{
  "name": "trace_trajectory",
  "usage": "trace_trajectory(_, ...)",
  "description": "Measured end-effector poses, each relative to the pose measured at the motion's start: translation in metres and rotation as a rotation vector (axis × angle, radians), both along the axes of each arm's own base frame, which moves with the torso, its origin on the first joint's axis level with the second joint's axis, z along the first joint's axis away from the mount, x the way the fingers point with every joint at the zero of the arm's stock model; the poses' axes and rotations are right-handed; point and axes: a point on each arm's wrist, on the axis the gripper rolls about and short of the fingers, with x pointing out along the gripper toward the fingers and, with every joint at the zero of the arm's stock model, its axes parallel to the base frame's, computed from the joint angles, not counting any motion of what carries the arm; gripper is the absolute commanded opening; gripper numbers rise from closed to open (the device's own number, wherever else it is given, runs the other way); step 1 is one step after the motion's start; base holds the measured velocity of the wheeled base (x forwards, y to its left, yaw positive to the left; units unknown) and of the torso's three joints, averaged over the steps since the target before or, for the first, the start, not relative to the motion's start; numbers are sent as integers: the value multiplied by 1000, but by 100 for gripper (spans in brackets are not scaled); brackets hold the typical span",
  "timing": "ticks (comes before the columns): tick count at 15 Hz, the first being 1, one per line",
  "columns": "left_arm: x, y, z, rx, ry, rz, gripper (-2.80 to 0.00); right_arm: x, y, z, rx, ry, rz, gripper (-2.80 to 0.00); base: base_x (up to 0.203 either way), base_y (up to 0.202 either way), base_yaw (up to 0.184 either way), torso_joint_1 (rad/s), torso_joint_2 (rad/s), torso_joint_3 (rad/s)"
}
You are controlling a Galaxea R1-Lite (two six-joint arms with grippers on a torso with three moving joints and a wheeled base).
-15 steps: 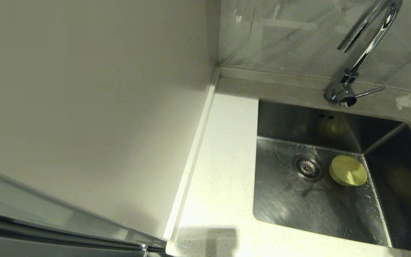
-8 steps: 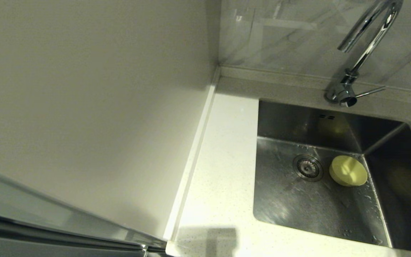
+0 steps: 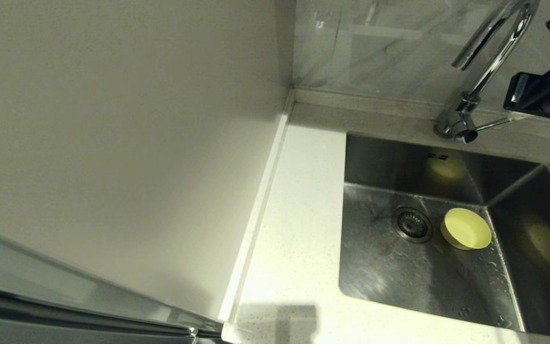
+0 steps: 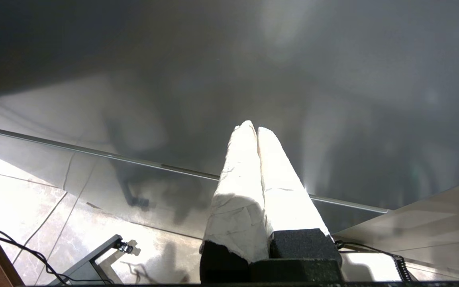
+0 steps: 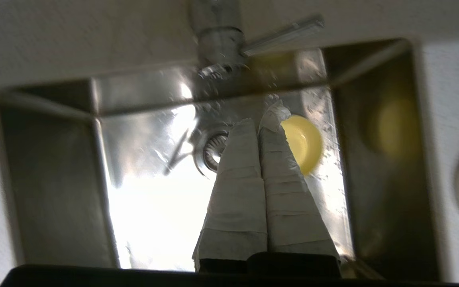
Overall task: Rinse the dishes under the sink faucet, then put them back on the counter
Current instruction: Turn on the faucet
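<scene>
Above the sink, the right gripper has reappeared near the faucet lever, fingers pressed together, nothing held. Rinsing of the yellow bowl is judged imminent. The left gripper is parked, closed and empty.

Pale yellow bowl; brushed steel-grey sink (yellow reflections on its walls); shiny chrome faucet; cream-white, finely speckled counter; plain beige wall panel; grey-veined marble backsplash.

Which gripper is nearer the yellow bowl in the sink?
Right. The right gripper hangs shut above the yellow bowl; the left gripper is parked in front of a grey steel panel.
</scene>
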Motion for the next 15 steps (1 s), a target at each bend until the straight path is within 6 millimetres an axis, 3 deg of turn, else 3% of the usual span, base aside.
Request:
trace_trajectory(3,0,0,0,0,0,0,-280,13,4,8,-11,-130,-25,-280,0,0,0,0,0,0)
trace_trajectory(11,0,0,0,0,0,0,-280,39,4,2,-91,-192,-35,-280,0,0,0,0,0,0)
trace_trajectory(15,0,0,0,-1,0,1,-280,55,-9,1,-188,-238,-76,-280,0,0,0,0,0,0)
